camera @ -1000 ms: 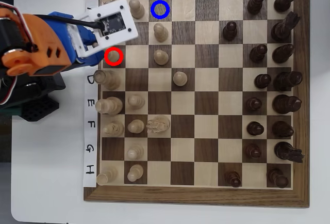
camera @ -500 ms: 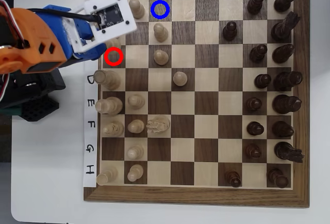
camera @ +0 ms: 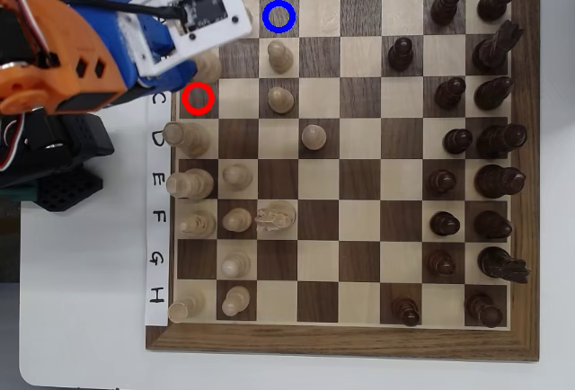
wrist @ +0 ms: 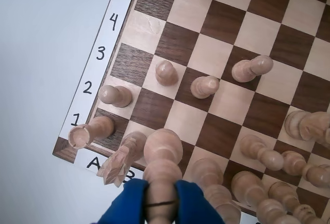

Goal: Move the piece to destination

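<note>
In the wrist view my gripper (wrist: 161, 203) is shut on the piece (wrist: 163, 157), a slender light beige chessman with a rounded head, its blue fingers (wrist: 129, 206) clamped on the stem. From overhead only a bit of the piece (camera: 209, 66) peeks out below the white camera mount (camera: 193, 14), which hides the fingers. It hangs high over the board, about a square toward the top edge from the red-ringed square (camera: 198, 99), which is bare. The destination (camera: 279, 16), a dark square with a blue ring, lies up and to the right of the piece and holds nothing.
Light pawns (camera: 280, 56) (camera: 281, 99) stand just below the blue ring, a third (camera: 313, 137) further out. A rook (wrist: 87, 133), a pawn (wrist: 114, 95) and a knight (wrist: 121, 163) crowd the corner near the gripper. Dark pieces (camera: 490, 93) fill the right columns.
The piece has left the red-ringed square, which now shows bare wood. The arm has risen and shifted toward the board's top edge with the piece in its fingers.
</note>
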Robot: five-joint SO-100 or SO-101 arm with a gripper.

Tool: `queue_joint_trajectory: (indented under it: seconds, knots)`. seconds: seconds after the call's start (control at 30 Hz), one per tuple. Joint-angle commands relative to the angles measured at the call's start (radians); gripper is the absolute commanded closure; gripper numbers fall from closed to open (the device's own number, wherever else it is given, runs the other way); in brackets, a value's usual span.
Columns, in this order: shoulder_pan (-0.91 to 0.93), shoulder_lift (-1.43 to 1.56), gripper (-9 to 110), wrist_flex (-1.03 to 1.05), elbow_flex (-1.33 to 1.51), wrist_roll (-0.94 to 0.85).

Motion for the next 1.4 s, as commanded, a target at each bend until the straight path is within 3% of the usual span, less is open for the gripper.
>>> queue_joint_trajectory:
  seconds: [0.0,1.37]
  knots:
    - [-0.029,-0.061,101,-0.005,-0.239,0.123]
    - [-0.152,-0.565,101,-0.109,-0.715,0.172]
